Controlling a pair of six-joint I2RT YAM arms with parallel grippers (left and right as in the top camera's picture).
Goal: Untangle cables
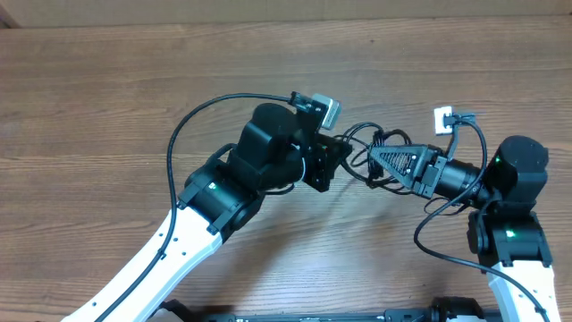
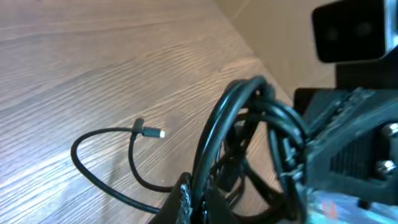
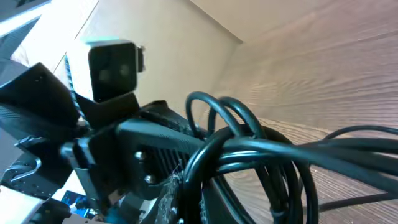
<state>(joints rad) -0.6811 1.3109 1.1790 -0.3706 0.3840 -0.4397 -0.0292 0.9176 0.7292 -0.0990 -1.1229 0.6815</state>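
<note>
Left gripper [image 1: 332,163]: I reach in from the lower left to just right of the desk's middle. The left wrist view shows my fingers at the bottom edge, narrow, with the cables rising from between them, so I appear to hold the bundle.
Left wrist camera [image 1: 326,109]: a small silvery box on top of that gripper. The right wrist view sees it face on.
Cables [image 3: 273,149]: several thin black cords knotted into overlapping loops, bunched between my two grippers and lifted off the wood there. In the right wrist view a flat band of strands runs in from the right and curls into rings against my left gripper.
Loose end [image 2: 155,132]: one cord leaves the bundle, lies on the desk in an open curve and ends in a small silvery-tipped plug, well apart from the knot.
Right gripper [image 1: 377,159]: I come in from the lower right, the tip pointing left into the tangle, just beside my left gripper. Loops wrap around its fingers, which are narrow.
Desk [image 1: 107,80]: brown wood grain.
</note>
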